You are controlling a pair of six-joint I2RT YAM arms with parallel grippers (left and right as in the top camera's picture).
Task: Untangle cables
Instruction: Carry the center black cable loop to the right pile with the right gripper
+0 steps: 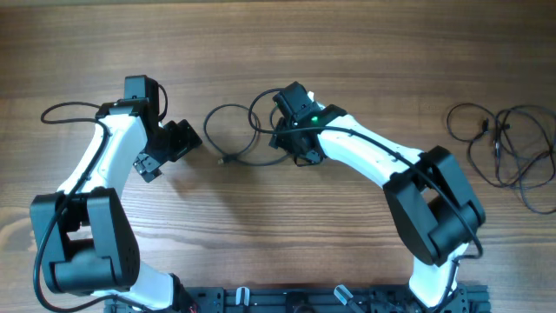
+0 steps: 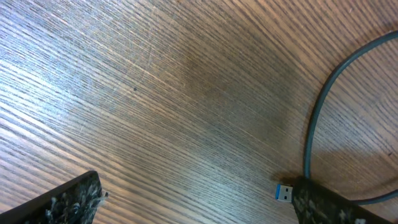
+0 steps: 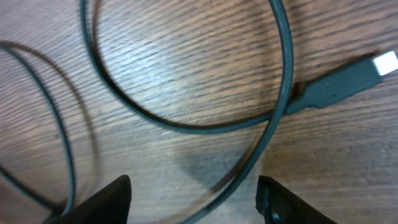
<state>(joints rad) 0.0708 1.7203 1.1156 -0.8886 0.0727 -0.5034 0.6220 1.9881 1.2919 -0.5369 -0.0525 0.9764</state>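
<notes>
Snag risk at the looped cable [image 3: 186, 127]
R gripper [image 3: 193, 193] is released, straddling a strand by its crossing; L gripper [image 2: 199, 199] is released just left of it, by the plug [image 2: 284, 192]. Pull now and you prob. cinch the crossing. The other cables [image 1: 508, 143] lie tangled well to its right.

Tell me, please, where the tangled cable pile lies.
In the overhead view, the tangled pile lies far right, past the right arm, apart from the central looped cable.

overhead looks straight down; both wrist views hug the table [image 1: 347, 43], perhaps sharing one cable [image 3: 186, 127]
</notes>
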